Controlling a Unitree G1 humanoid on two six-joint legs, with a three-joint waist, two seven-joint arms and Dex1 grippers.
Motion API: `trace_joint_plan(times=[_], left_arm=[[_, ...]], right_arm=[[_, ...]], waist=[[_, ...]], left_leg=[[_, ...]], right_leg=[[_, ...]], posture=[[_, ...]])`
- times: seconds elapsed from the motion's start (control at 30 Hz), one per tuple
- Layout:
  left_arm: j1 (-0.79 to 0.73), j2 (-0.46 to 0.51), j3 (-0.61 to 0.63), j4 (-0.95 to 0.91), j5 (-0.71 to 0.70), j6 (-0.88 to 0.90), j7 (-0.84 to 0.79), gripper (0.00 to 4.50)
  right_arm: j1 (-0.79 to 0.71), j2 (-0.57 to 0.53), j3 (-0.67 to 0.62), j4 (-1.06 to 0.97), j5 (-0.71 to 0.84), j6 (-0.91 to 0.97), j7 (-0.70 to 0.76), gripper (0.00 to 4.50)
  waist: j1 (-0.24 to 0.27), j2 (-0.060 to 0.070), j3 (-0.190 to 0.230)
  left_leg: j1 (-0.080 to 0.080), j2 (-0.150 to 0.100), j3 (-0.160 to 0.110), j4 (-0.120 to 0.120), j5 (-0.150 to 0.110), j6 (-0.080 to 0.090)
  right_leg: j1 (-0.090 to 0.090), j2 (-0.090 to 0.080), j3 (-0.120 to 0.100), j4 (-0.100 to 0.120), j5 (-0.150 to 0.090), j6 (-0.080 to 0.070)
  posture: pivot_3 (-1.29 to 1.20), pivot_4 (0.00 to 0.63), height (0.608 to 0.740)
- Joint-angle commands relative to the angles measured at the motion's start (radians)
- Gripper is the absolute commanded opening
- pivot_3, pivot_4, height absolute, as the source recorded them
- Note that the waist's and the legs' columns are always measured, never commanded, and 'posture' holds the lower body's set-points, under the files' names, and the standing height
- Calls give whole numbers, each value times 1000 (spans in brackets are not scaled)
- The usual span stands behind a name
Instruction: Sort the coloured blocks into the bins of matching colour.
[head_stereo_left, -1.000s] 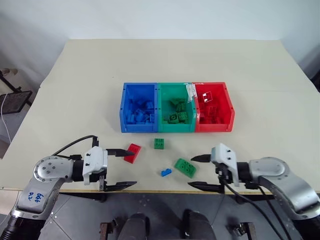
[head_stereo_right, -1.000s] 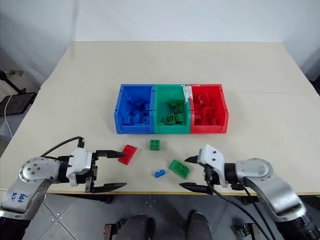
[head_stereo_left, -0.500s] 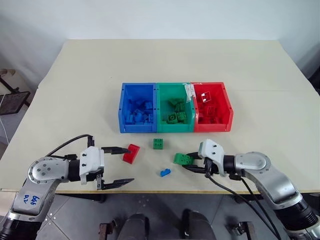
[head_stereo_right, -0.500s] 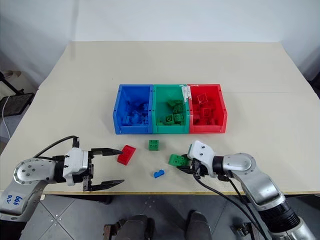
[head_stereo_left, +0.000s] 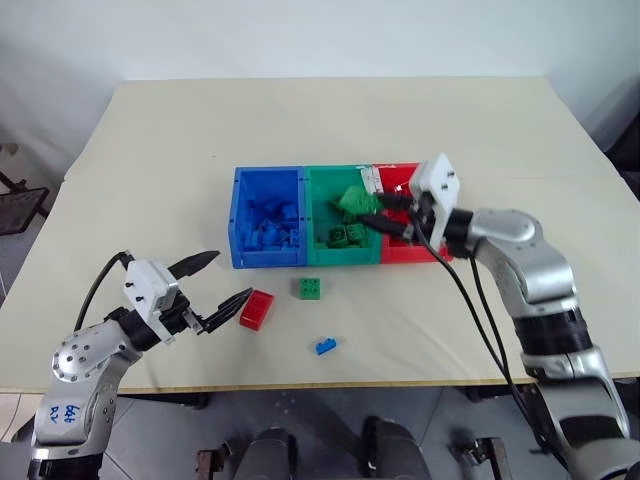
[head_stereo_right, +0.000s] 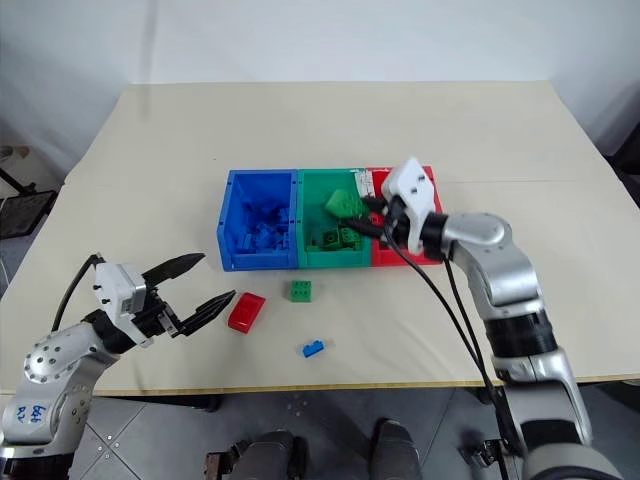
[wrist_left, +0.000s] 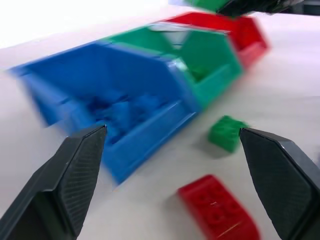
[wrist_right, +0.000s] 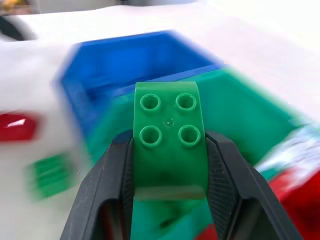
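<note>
We see the right tool (head_stereo_left: 378, 212) pinching a green block (head_stereo_left: 352, 199) above the green bin (head_stereo_left: 318, 178), probably clear of it. Left tool (head_stereo_left: 214, 282) spread wide beside the red block (head_stereo_left: 256, 308); small green block (head_stereo_left: 310, 288) and blue block (head_stereo_left: 325, 346) lie on the table (head_stereo_left: 150, 150).

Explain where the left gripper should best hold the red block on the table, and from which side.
Probably across the two long sides of the red block, near its middle, coming from the left gripper's side. The block is oblong, lies flat and stands apart from the others; the jaws are already open beside it.
</note>
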Motion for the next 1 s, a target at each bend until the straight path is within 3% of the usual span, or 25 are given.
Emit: trace_joint_plan(times=[0.03,0.3,0.43,0.57,0.83,0.93,1.0], left_arm=[[15,2,28,-51,-15,-5,12,4500],[22,26,47,-66,-13,0,7,4500],[2,47,37,-49,-3,-5,-14,4500],[-13,118,38,18,-15,1,-107,4500],[-34,280,56,269,47,-127,-316,4500],[-38,291,26,298,73,-186,-356,4500],[-52,281,-26,223,58,-153,-368,4500]], right_arm=[[-39,29,17,83,-32,-52,16,1842],[-31,63,-1,97,-11,-181,114,4475],[50,29,-34,-28,114,-222,299,4475],[215,-109,-61,-147,130,-241,417,4475],[511,-273,-258,-171,154,-407,501,4475],[561,-297,-268,-196,167,-433,530,4475],[603,-304,-276,-215,172,-429,531,4475]], waist=[[1,0,0],[-4,0,0],[0,0,0],[10,0,0],[1,0,0],[-1,0,0],[0,0,0]], left_leg=[[0,0,-1,0,0,0],[0,0,0,-1,0,0],[0,0,0,-1,0,0],[-1,0,-1,0,0,0],[1,0,3,-2,0,0],[1,1,5,-2,-1,0],[2,1,5,-2,-1,0]], right_leg=[[0,0,-1,0,0,0],[-1,0,-1,0,0,0],[0,0,-1,0,0,0],[1,0,-2,-1,0,0],[0,0,-1,-2,0,0],[0,0,-1,-3,0,0],[1,0,-1,-2,0,0]], posture=[[0,150,740],[0,150,740],[0,150,740],[0,150,740],[0,150,740],[0,150,740],[0,150,740]])
